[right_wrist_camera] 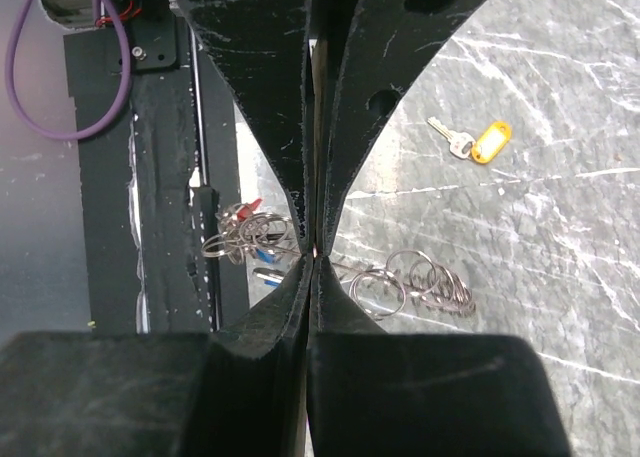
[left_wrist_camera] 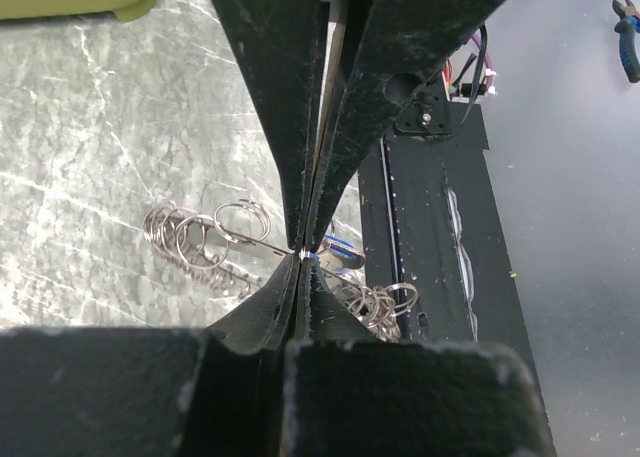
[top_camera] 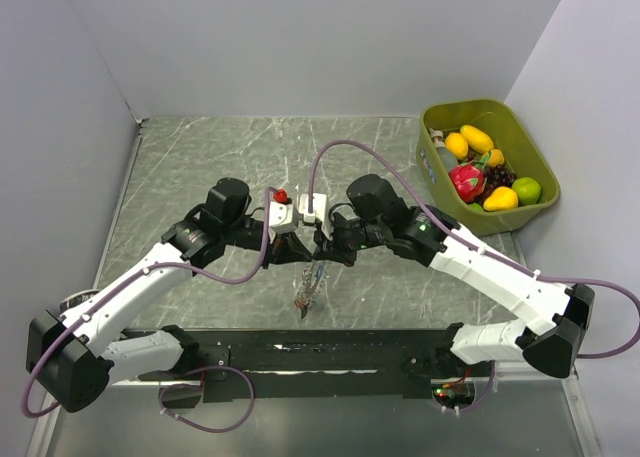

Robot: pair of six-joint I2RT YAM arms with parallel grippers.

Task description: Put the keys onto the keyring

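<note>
The keyring (top_camera: pixel 308 289) is a thin wire with several small split rings on it, and it hangs between my two grippers above the table. My left gripper (top_camera: pixel 290 243) is shut on its wire (left_wrist_camera: pixel 262 243). My right gripper (top_camera: pixel 324 248) is shut on the same wire (right_wrist_camera: pixel 352 268), close beside the left. Keys with red (right_wrist_camera: pixel 250 207) and blue (right_wrist_camera: pixel 262 254) tags hang in a bunch on the ring; the blue one also shows in the left wrist view (left_wrist_camera: pixel 342 250). A loose key with a yellow tag (right_wrist_camera: pixel 482 142) lies on the marble.
A green bin (top_camera: pixel 523 129) of toy fruit stands at the back right. A small red object (top_camera: pixel 282 195) sits by the left wrist. A black strip (top_camera: pixel 330 347) runs along the near edge. Blue-handled pliers (left_wrist_camera: pixel 627 37) lie off the table.
</note>
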